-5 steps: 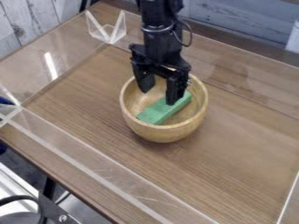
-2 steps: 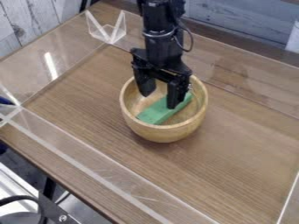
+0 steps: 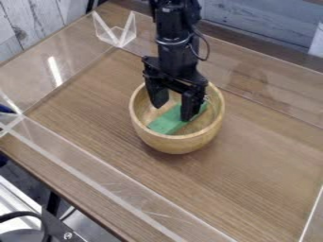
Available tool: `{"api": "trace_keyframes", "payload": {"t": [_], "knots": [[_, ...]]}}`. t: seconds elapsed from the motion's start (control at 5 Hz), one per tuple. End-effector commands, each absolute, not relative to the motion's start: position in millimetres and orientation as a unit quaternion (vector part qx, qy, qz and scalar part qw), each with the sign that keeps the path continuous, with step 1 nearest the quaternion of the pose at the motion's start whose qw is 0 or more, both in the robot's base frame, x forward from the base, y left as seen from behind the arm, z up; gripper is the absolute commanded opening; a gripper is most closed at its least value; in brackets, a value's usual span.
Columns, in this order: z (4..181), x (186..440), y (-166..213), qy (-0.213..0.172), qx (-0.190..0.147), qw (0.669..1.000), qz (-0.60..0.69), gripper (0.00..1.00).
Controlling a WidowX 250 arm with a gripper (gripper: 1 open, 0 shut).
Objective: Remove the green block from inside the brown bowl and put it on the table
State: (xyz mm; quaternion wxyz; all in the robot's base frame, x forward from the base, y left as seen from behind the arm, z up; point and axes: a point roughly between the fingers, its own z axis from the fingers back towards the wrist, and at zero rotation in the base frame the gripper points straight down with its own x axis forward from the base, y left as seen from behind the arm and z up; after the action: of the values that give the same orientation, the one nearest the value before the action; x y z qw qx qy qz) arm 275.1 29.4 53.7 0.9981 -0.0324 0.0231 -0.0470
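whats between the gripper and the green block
In the camera view, no other object shows between the open gripper and the green block; the block's upper end sits right by the fingertips.

Bowl [image 3: 178,143]: light tan wood look, smooth, slight sheen. Block [image 3: 168,120] inside: green, matt, smooth. Table [image 3: 94,156]: brown wood-grain, smooth, satin. Claw [image 3: 176,100]: black, plastic-looking, mostly matt. Clear glossy plastic-looking piece at 11 o'clock [image 3: 115,31]. Wall at 11 o'clock: grey wood-look planks [image 3: 28,21].
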Motion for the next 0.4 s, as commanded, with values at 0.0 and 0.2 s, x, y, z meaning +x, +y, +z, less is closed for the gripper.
{"api": "trace_keyframes", "payload": {"t": [0.0, 0.2], "knots": [[66.7, 280.3, 27.6, 0.002, -0.029, 0.998, -0.051, 1.0], [59.1, 280.5, 26.7, 0.008, -0.029, 0.998, -0.051, 1.0]]}}
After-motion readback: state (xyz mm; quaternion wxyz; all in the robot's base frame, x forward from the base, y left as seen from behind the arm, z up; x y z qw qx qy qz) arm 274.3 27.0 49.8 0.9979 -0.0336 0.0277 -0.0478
